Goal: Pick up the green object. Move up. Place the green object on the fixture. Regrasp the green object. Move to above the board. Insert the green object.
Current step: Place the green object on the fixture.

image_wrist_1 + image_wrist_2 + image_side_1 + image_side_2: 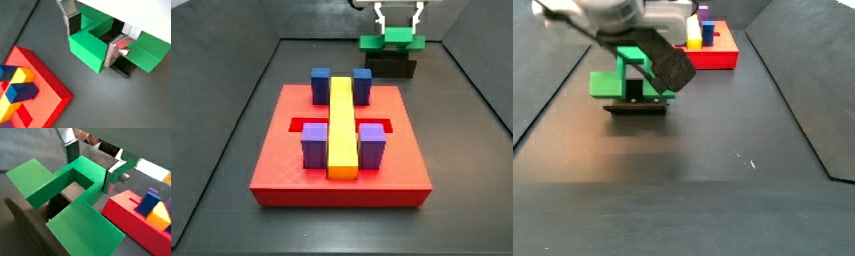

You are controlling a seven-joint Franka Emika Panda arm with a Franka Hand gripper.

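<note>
**Now at the fixture: green piece held, not yet seated, tool straddling its middle**

Seen in a side view from left to right, the large flat red rectangular board (338, 165) lies in the middle of the dark floor, carrying two blue square blocks (322, 82), a long yellow bar (342, 128) and two purple square blocks (314, 145). Beyond it and to the right stands the small black angular fixture (392, 67), and the matte green blocky object (394, 41) is held just above it, well apart from the board.

The tool (400, 25) hangs directly over the green object. In a wrist view its flat silver fingers (120, 49) stand on either side of the piece's central part, one plate close against a green wall. The pads are pressing, not merely near, so the jaws are clamped on the piece.

Judging by its look, the green object is a rigid, light moulded piece with smooth matte faces, unlikely to deform but liable to twist if taken off-centre. The best hold seems to be across the central block, between the two side arms, with pads flat on parallel faces.
</note>
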